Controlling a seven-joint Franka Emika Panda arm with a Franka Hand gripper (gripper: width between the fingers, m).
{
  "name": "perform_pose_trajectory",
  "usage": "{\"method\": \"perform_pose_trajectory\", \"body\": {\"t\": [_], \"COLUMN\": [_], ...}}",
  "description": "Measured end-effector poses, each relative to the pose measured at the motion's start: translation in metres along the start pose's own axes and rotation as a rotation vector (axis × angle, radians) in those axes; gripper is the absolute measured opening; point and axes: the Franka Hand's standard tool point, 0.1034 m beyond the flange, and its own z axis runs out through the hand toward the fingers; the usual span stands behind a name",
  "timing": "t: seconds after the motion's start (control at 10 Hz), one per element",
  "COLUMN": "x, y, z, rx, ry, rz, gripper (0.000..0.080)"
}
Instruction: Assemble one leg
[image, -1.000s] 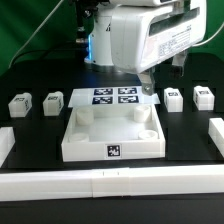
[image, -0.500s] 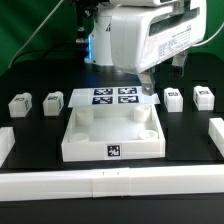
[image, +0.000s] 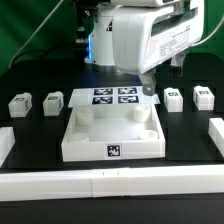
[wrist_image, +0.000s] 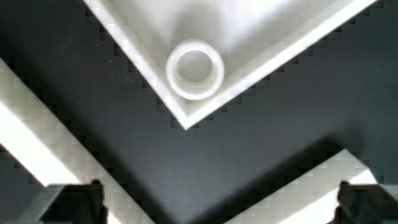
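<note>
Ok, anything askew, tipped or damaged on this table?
Nothing stands out. Two legs at the exterior view's left and two legs at its right flank the panel, which lies square and looks intact. The gripper is open and empty.

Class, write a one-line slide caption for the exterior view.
End effector hovers near the tray panel's corner; four legs wait alongside.

No words, brands or numbers can be read. Only black-and-white square tags show: four on the marker board (image: 113, 96), one on the front wall of the large square white tray-like panel (image: 85, 151), and one atop each of the small white stubby plastic legs (image: 20, 103).
</note>
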Motion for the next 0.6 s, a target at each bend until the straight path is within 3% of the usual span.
{"method": "perform_pose_trajectory", "body": {"t": [0.2,0.3,0.4,0.6], "x": [-0.030,-0.038,-0.044,-0.044], "y": [-0.021,-0.026,-0.029,-0.027], "z": [0.014,0.016,0.015,0.016], "rx": [0.003,-0.008,-0.023,-0.021], "ry": [-0.002,0.004,0.011,0.004], "rz": [-0.230,-0.338,-0.430,-0.543], "gripper": [0.0650,0.0650,0.0650,0.0650]}}
